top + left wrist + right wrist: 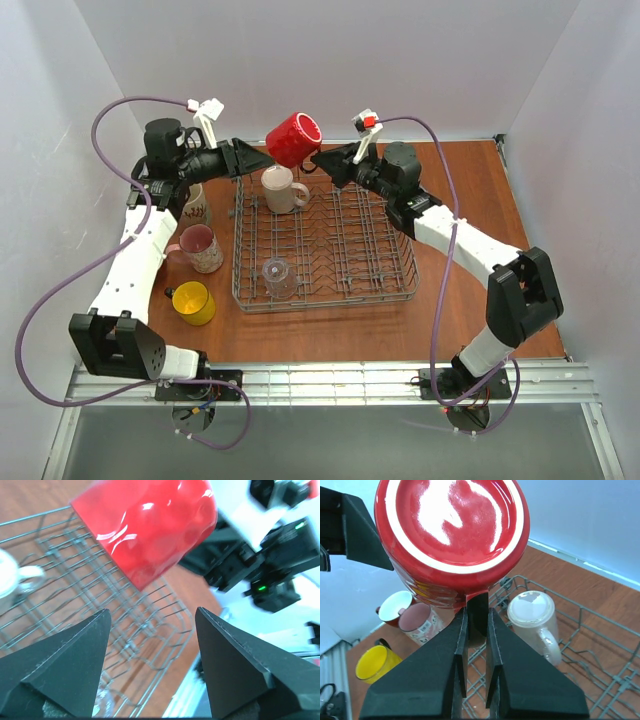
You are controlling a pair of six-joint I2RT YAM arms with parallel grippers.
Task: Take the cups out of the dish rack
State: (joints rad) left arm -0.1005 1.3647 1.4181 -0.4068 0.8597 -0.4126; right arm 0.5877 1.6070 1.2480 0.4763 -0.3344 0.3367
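My right gripper (322, 160) (476, 611) is shut on the handle of the red mug (293, 138) (450, 530) and holds it in the air, base toward its camera, above the far left corner of the dish rack (410, 270) (600, 645). My left gripper (262, 160) (152, 612) is open and empty just left of the red mug (150, 525). A cream mug (283, 190) (535, 615) stands upside down in the rack's far left. A clear glass (279, 277) sits at the rack's near left.
Left of the rack on the wooden table stand a pink mug (201, 247) (420, 622), a yellow mug (192, 302) (375, 665) and a dark red mug (195, 205) (395, 607). White walls close in on three sides.
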